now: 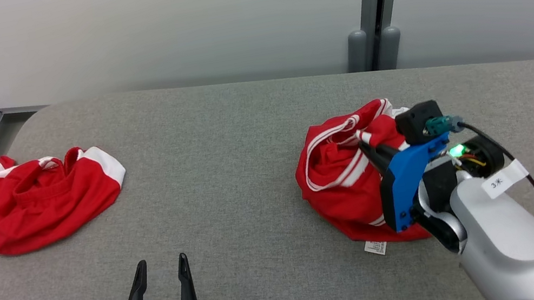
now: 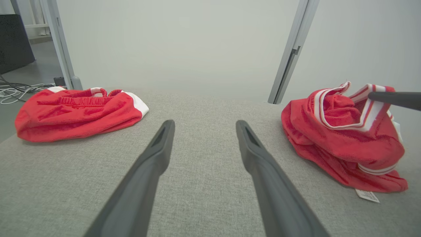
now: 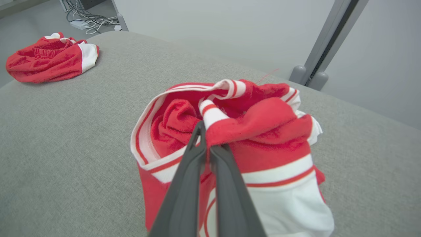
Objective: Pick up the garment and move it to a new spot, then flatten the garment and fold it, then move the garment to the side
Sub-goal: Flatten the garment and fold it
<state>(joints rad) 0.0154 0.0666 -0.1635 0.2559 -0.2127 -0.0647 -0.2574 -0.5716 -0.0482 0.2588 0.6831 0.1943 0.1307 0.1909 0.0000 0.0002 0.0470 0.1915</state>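
**Right gripper has the crumpled garment by its trim**

The garment (image 1: 345,185), red with white stripes, sits in a loose heap on the right half of the grey padded table (image 1: 245,148), with its care label (image 1: 375,247) poking out at the near edge. The right gripper (image 3: 201,126) has come in from the near side. Its 2 fingers are clamped together on a fold of the striped band (image 3: 213,113) at the top of the heap, so it is grasping the garment itself rather than air. The left gripper (image 1: 162,264) hovers above the table near the front edge with its fingers spread and nothing between them, well apart from either piece of cloth. A second red garment (image 1: 40,203) lies at the far left corner, untouched.

By my reckoning this is the pick-up, with the lift not yet made. To do it well, I would raise the pinch straight up and slowly so the heap unfurls under its own weight instead of dragging across the cover. The hold is only on a thin edge of trim, so a jerk could slip it free. Carrying it toward the open middle of the table would give room to spread it and let the idle left gripper take a second corner.
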